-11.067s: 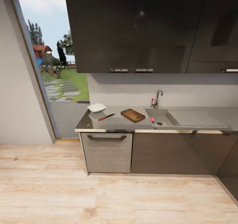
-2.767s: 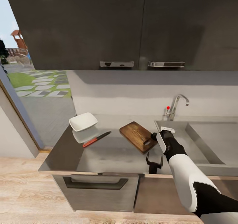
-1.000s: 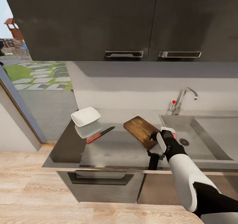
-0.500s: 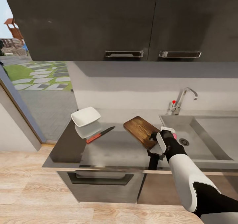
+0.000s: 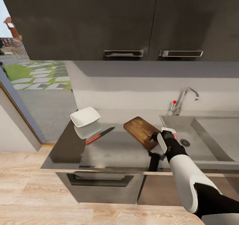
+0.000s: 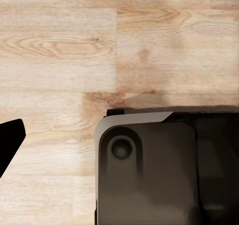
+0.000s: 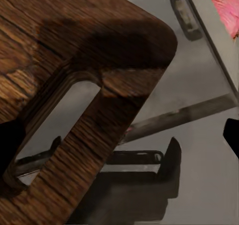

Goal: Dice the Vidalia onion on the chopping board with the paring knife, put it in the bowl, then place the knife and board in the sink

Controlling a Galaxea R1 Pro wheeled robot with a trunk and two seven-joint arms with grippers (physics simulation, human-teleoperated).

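Note:
The dark-brown chopping board (image 5: 141,131) lies on the glossy countertop (image 5: 113,152), its handle hole (image 7: 55,120) toward the sink (image 5: 202,132). My right gripper (image 5: 155,139) hangs open over that handle end, its dark fingertips (image 7: 10,145) standing on either side of it. A sliver of the pink onion (image 5: 175,137) shows in the basin behind my wrist, and the onion (image 7: 225,12) also appears in the right wrist view. The red-handled paring knife (image 5: 99,135) and the white bowl (image 5: 85,116) sit left of the board. A dark fingertip (image 6: 9,144) of my left gripper hangs over the wooden floor.
A chrome faucet (image 5: 184,100) with a red knob stands behind the sink. Dark wall cabinets (image 5: 132,22) hang above the counter. A glass door (image 5: 30,95) is at the left. The robot's dark base (image 6: 159,170) lies below the left wrist.
Over the last second the view has slid slightly; my right gripper stays at the board's handle end. Further back, the robot came from across the room up to the counter.

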